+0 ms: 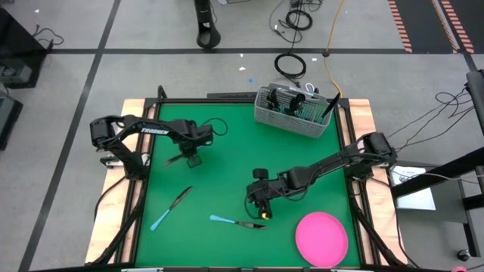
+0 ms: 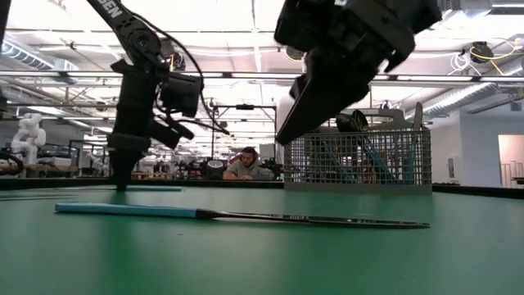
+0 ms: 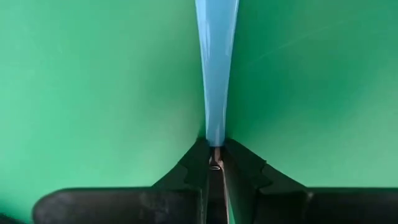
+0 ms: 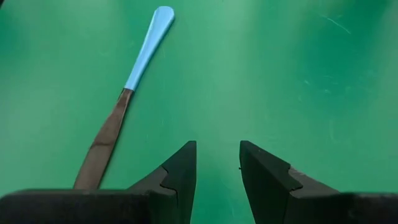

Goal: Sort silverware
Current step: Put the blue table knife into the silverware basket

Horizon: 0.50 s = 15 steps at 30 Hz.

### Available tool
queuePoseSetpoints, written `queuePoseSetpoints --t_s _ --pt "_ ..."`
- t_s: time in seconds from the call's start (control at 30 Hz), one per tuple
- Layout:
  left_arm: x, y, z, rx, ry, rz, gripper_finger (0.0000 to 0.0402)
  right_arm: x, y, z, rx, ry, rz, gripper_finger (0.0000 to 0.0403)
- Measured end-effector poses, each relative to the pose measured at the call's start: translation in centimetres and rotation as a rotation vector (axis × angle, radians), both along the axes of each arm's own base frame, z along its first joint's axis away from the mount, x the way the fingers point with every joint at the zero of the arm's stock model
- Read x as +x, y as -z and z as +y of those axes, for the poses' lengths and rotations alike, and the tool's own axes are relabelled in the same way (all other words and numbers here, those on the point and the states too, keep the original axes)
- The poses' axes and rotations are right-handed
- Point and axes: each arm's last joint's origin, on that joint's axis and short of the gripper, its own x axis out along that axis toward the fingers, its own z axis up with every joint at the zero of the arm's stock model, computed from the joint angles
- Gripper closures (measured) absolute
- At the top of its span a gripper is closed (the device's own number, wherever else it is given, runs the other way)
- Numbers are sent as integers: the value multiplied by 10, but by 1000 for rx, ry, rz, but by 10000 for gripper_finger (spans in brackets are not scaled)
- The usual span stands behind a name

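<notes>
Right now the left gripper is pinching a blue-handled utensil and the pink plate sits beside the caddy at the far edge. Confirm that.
Not quite. The left gripper is pinching a blue-handled utensil, but the pink plate lies at the near right corner, far from the caddy. The high view shows it.

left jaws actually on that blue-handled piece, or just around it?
Touching. The left wrist view shows the left gripper with both jaws pinched against the blue-handled utensil where the handle meets the metal, no gap on either side.

Green table (image 1: 227,143) carries three utensils (image 1: 236,222), caddy (image 1: 293,112), pink plate (image 1: 321,238).
</notes>
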Motion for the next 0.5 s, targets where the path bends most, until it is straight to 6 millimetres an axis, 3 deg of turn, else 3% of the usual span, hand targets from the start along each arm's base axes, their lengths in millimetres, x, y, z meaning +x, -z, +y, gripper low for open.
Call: queuePoseSetpoints --t_s 0.1,0.37,0.5 --pt "12 -6 -3 0 27 -59 361 -5 -11 -1 -7 21 -14 289" --pt "53 -15 -10 -108 122 -424 360 -22 -31 8 -95 93 -31 289" --pt "73 -15 -17 -111 183 -469 360 -29 -33 12 -153 132 -13 289"
